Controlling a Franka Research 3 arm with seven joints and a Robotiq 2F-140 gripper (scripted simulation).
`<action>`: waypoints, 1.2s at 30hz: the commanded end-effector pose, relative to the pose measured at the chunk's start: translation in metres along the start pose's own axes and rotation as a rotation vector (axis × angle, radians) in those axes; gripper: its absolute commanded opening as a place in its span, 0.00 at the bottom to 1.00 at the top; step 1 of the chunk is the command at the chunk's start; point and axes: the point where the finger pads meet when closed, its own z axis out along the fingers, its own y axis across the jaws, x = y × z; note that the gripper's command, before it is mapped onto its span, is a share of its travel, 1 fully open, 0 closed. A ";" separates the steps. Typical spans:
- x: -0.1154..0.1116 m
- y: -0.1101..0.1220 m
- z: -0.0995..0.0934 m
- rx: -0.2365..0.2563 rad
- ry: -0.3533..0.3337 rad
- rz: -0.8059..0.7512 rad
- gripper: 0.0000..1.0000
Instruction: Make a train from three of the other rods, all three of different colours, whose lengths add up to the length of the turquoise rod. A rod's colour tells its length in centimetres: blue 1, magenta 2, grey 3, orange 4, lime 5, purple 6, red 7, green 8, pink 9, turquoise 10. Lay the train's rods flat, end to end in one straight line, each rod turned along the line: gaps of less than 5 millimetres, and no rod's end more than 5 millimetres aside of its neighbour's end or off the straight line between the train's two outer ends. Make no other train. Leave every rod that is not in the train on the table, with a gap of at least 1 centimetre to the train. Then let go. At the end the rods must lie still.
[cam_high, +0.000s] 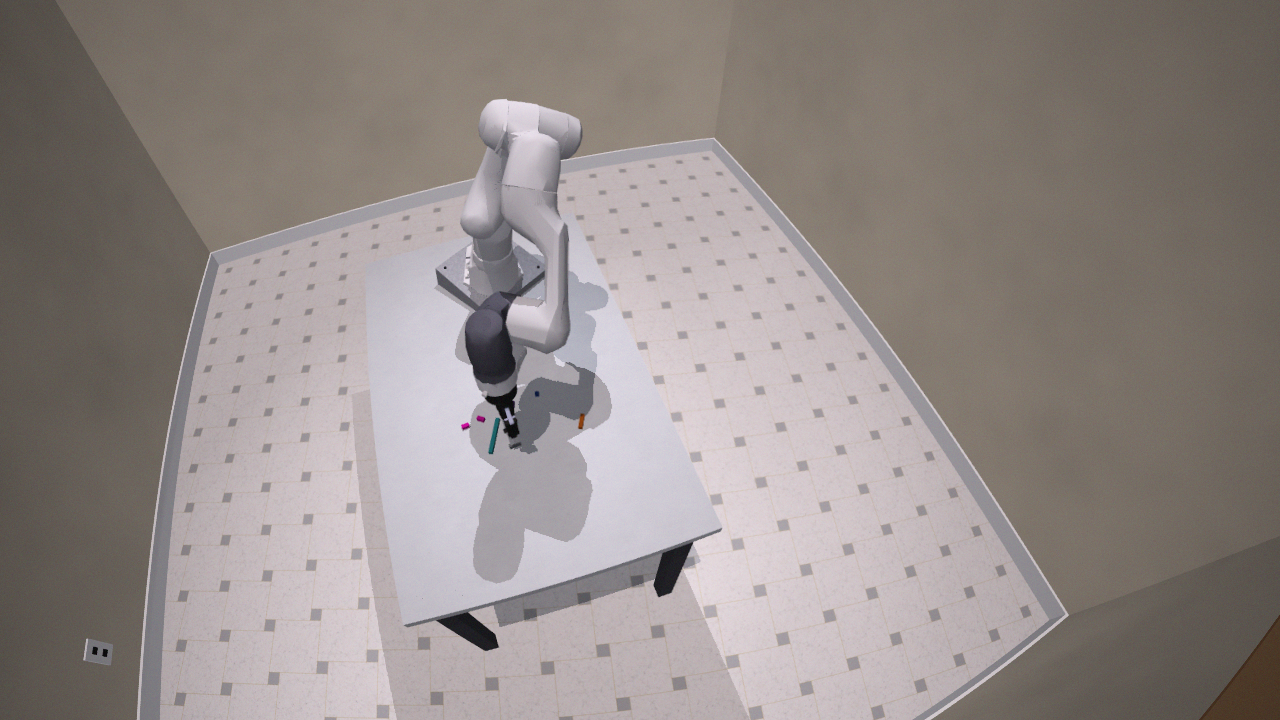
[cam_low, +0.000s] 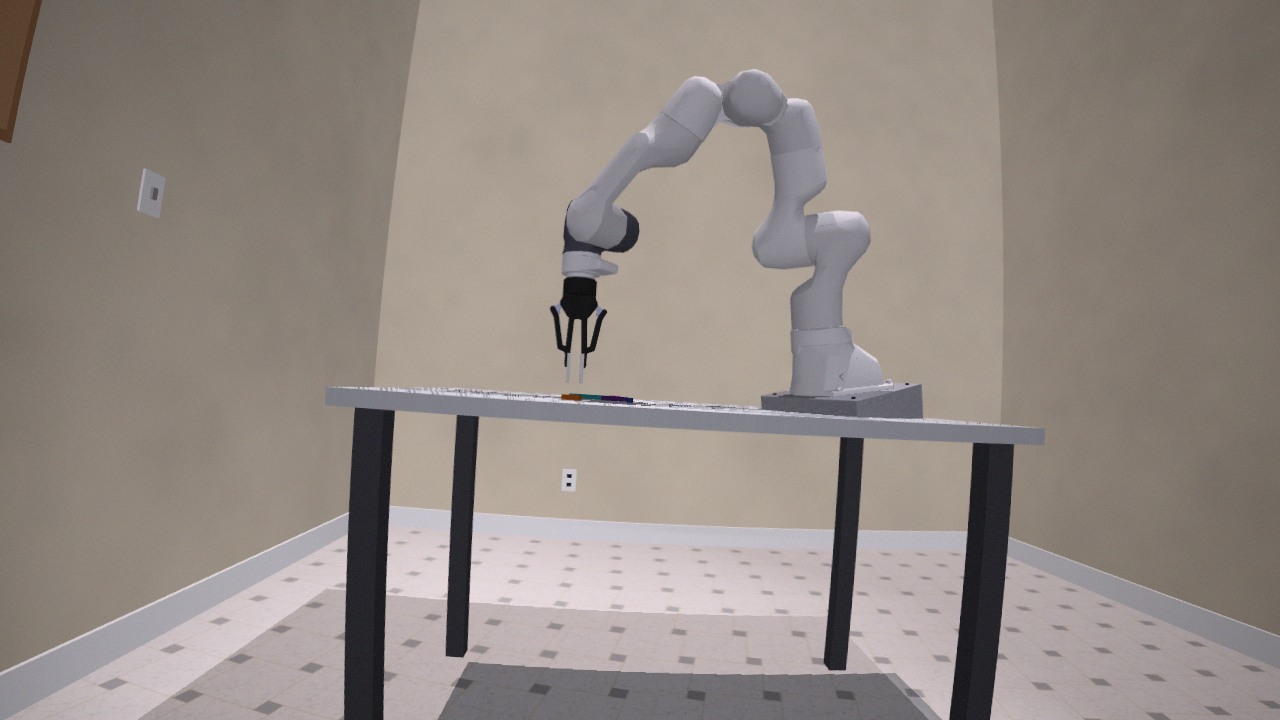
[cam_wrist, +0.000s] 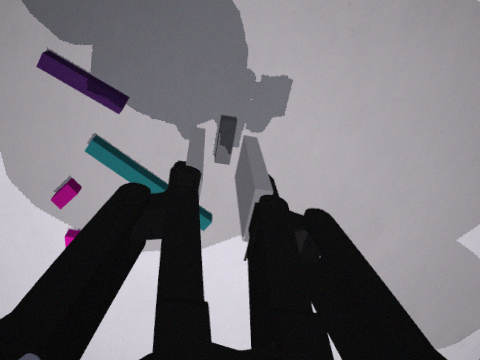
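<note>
A bare test room of laboratory type: plain beige walls (cam_high: 939, 179), a tiled floor (cam_high: 805, 447) with grey skirting, and wall sockets (cam_low: 568, 480). One dark-legged desk (cam_low: 895, 428) stands at its centre, carrying a bolted-down robot arm (cam_low: 778, 179).

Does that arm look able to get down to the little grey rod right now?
Probably yes. The jaws hang above the grey rod, slightly apart and holding nothing, and the turquoise rod lies off to one side, apart from it.
</note>
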 end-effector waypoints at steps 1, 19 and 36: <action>-0.001 0.003 0.003 -0.009 0.001 -0.025 0.15; -0.002 0.004 0.017 -0.009 0.001 -0.025 0.15; -0.002 0.004 0.017 -0.009 0.001 -0.025 0.15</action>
